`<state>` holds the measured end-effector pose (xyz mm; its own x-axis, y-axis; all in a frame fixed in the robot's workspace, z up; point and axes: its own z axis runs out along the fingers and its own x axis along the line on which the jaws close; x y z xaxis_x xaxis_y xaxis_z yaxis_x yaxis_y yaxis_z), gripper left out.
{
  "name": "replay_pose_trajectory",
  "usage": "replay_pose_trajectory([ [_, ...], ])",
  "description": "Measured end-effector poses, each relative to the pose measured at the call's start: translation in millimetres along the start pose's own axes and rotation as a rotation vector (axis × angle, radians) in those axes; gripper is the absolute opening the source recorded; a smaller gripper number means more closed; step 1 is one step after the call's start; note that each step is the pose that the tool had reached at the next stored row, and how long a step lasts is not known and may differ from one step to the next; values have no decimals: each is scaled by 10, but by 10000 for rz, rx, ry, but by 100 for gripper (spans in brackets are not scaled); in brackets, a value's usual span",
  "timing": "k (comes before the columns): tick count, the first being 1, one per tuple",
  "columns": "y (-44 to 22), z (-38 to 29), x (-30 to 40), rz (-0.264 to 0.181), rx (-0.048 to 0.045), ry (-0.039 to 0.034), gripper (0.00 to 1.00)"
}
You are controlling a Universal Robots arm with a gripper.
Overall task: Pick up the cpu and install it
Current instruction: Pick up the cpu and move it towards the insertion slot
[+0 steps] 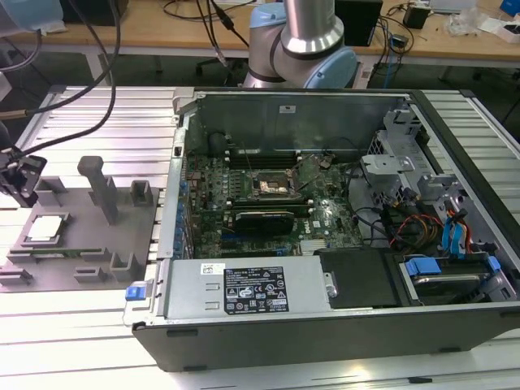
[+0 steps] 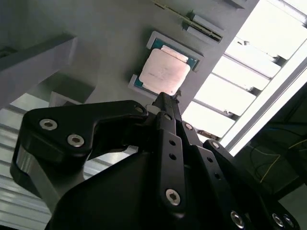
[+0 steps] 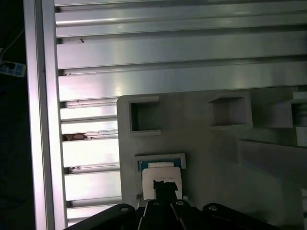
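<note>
The cpu (image 1: pixel 45 228) lies flat in its square holder on the grey fixture plate (image 1: pixel 88 236), at the exterior view's left. Its shiny top shows in both wrist views (image 2: pixel 163 72) (image 3: pixel 160 173). My gripper (image 1: pixel 20 183) hangs just above and beside the chip, apart from it. In both wrist views its black fingers run together to one narrow tip (image 2: pixel 166 98) (image 3: pixel 165 184) with nothing between them, pointing at the chip's near edge. The dark motherboard socket (image 1: pixel 275 185) sits inside the open computer case (image 1: pixel 268 333), far off towards the exterior view's right.
The fixture plate carries upright grey posts (image 1: pixel 101 188) and small blocks (image 1: pixel 140 193), with a thin green memory stick (image 1: pixel 61 251) lying in front of the chip. The plate rests on a ribbed aluminium table (image 3: pixel 168 48). Cables (image 1: pixel 106 73) hang over the table's back left.
</note>
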<state>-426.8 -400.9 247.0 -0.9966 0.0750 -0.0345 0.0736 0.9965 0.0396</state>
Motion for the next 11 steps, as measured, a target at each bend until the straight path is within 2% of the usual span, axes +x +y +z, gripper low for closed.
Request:
replay_pose_trajectory([
  [2,-22,37,0,0,1,-1,11],
  [8,-173,149,-17,0,8,-2,11],
  [11,-205,204,-48,0,14,-2,11],
])
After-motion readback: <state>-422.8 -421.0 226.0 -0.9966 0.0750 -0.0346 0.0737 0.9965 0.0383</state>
